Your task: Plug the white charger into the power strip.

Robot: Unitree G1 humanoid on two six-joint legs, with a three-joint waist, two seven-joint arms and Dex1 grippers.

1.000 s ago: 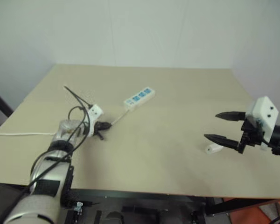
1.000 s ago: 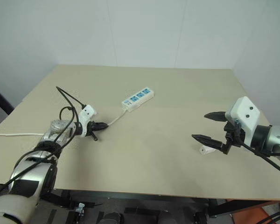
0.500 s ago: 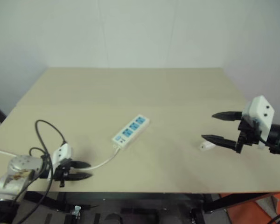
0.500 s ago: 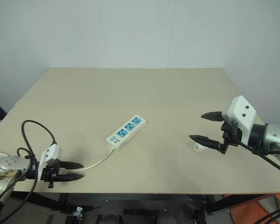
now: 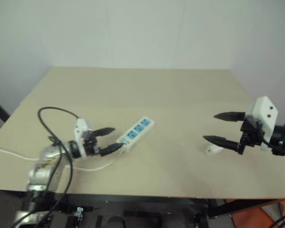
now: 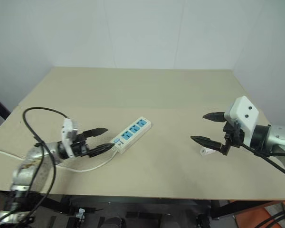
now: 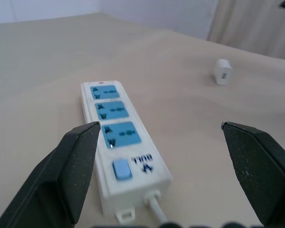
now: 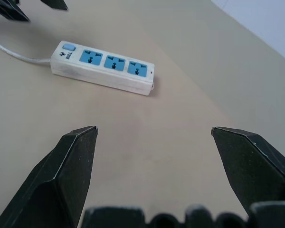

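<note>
In the head view, the power strip (image 6: 130,135) lies on the table (image 6: 147,90) a little left of the middle, its switch end toward my left gripper (image 6: 100,140), which stands released just beside that end with nothing between its fingers. The thin cord (image 6: 88,167) runs from the switch end under this gripper and off toward the table's left edge. My right gripper (image 6: 206,127) hangs spread and empty on the right, and the white charger (image 6: 205,151) lies on the table just below its lower finger, well apart from the strip. In the left wrist view, the three blue socket faces and the switch (image 7: 121,169) lie close in front, one finger (image 7: 71,164) near the strip's edge. I judge that if I close here without care, I can press the switch or push the strip askew, and the cord under me can catch on a finger and drag the strip. The charger shows small and far in this view. In the right wrist view, my fingers (image 8: 69,161) stand wide with bare table between them and the strip far ahead. The charger is small and lies flat, so I think my grasp can slip or tip it, and then its pins will not meet the socket.
</note>
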